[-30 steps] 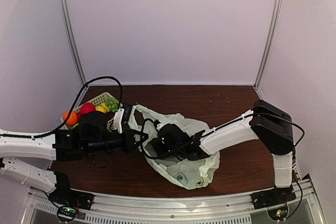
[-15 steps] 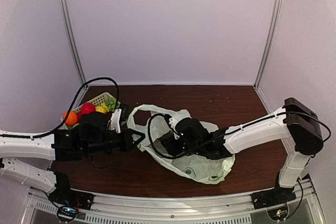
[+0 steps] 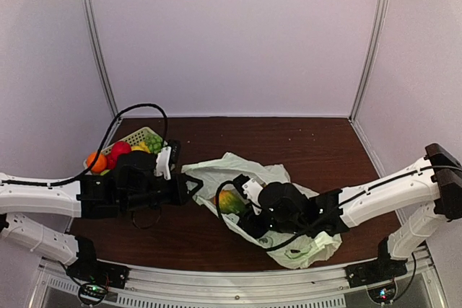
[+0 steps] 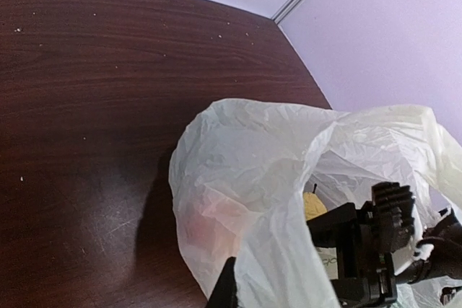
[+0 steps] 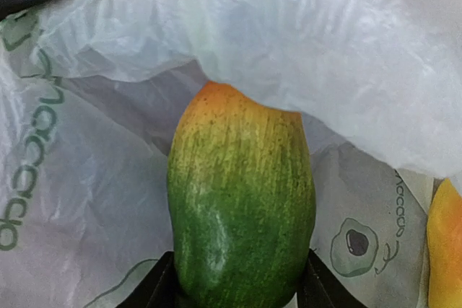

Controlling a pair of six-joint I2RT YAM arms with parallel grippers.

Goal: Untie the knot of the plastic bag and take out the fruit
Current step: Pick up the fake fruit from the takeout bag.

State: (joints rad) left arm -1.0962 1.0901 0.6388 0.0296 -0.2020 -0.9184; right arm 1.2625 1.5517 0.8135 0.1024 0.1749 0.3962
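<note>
I see a dark brown wood-grain table point(image 3: 317, 142) boxed in by plain pale lilac walls point(image 3: 231, 34), with thin metal posts point(image 3: 97, 41) in the back corners. The thin, crinkly, translucent pale plastic bag point(image 3: 249, 167) lies mid-table toward the near edge, mouth open. My left gripper point(image 3: 192, 187) is pinched tight on the bag's rim at its left side. My right gripper point(image 5: 238, 293) reaches into the mouth, jaws clamped on an oval green-to-orange fruit point(image 5: 242, 207). A yellow-orange fruit point(image 5: 446, 250) sits just beside it inside the bag. A pale green slotted basket point(image 3: 138, 135) holding other fruit sits back left.
</note>
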